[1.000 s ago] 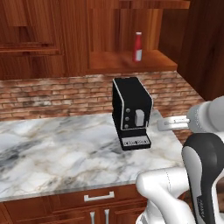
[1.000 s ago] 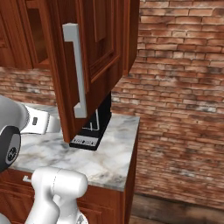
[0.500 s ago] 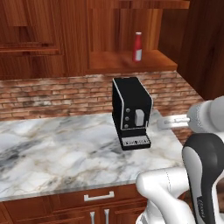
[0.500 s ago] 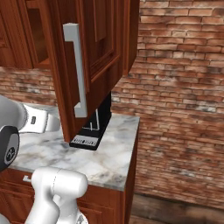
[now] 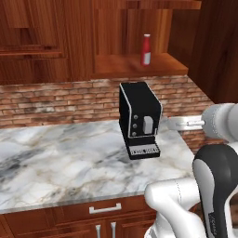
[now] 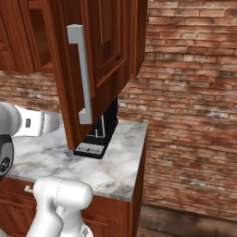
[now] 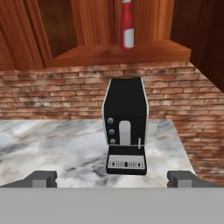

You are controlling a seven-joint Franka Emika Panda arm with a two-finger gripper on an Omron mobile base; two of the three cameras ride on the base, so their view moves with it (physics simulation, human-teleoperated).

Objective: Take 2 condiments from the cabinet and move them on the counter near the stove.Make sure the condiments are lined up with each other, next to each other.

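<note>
A: Red bottle, where?

B: Slim red bottle point(image 5: 146, 49) with white label, upright on the shelf of the doorless cabinet niche point(image 5: 139, 69). In the left base view it sits at about 12 o'clock from the coffee machine point(image 5: 139, 120). In the hand view the bottle point(image 7: 127, 25) is at 12 o'clock, top cut off by the frame edge, directly above the coffee machine point(image 7: 125, 124).

A: Second condiment, the maroon one?

B: Can't tell from these views.

A: Gripper?

B: Gripper point(image 7: 112, 178) is spread wide, nothing between the tips. Fingertips point(image 7: 40, 178) sit at the bottom corners of the hand view, well apart, pointing at the coffee machine. Not touching anything.

A: Arm position?

B: Arm point(image 5: 218, 139) at 4 o'clock in the left base view, right of the coffee machine, over the counter end. In the right base view it comes in at 9 o'clock, partly behind the open cabinet door point(image 6: 92, 69) with a long silver bar handle point(image 6: 79, 74).

A: Counter?

B: Marble counter point(image 5: 60, 162), white-grey with brown veins. Coffee machine stands on it near the right end, against the brick backsplash point(image 5: 56, 100). The bottle is well above the counter and well apart from the gripper.

A: Drawers?

B: Wood drawer front point(image 5: 104, 209) with a silver pull below the counter at 6 o'clock, left base view.
</note>
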